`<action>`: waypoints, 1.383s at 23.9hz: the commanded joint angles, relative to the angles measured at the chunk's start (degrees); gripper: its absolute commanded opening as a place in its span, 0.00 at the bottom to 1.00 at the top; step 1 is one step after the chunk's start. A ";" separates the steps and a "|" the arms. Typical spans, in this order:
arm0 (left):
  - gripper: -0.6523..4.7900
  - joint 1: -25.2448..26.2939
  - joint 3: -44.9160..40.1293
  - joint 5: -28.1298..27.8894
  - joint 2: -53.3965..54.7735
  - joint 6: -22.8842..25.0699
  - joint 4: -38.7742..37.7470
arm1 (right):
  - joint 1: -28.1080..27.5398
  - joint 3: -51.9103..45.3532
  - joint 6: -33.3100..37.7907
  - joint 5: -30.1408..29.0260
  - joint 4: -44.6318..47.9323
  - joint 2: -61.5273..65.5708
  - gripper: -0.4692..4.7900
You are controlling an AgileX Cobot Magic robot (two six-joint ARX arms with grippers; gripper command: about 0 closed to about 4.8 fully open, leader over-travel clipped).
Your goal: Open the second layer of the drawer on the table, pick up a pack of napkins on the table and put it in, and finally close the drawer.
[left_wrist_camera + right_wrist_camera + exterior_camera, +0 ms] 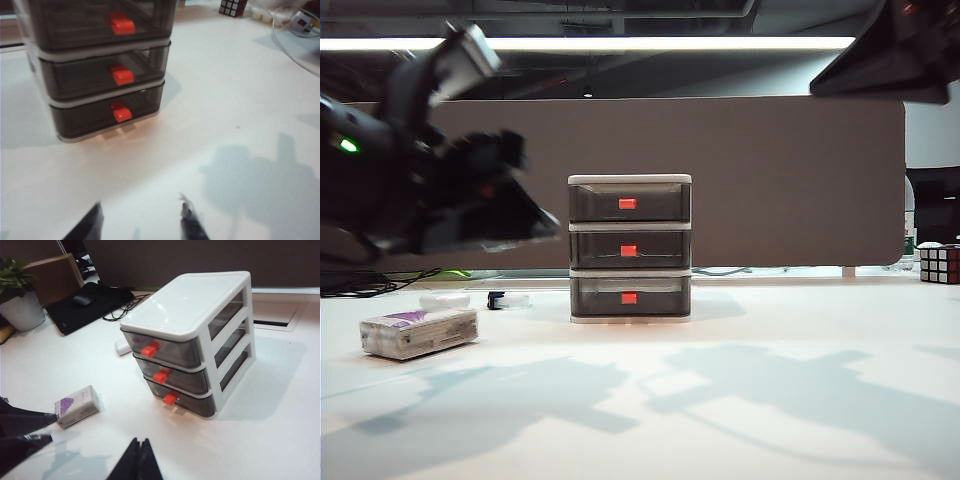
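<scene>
The drawer (630, 248), a white-framed unit of three smoky translucent tiers, is seen on the smooth white table (740, 400), its second layer (629, 249) closed; the soft brick-shaped pack of napkins (418, 331) lies to its left. The left gripper (141, 222) is held spread and empty above the table before the unit, while the right gripper (138, 460) is pressed together, holding nothing.
</scene>
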 commanded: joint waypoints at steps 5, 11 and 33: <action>0.46 0.11 3.39 -1.60 6.60 -0.22 5.92 | 0.35 1.92 -0.15 -1.90 8.11 6.10 0.08; 0.56 -0.11 12.44 -2.67 13.90 -0.68 9.05 | 0.35 2.14 -0.15 -1.90 13.75 9.77 0.08; 0.62 -8.22 29.97 -32.22 36.35 -3.91 12.66 | 0.35 24.50 -2.49 -9.73 9.57 35.04 0.08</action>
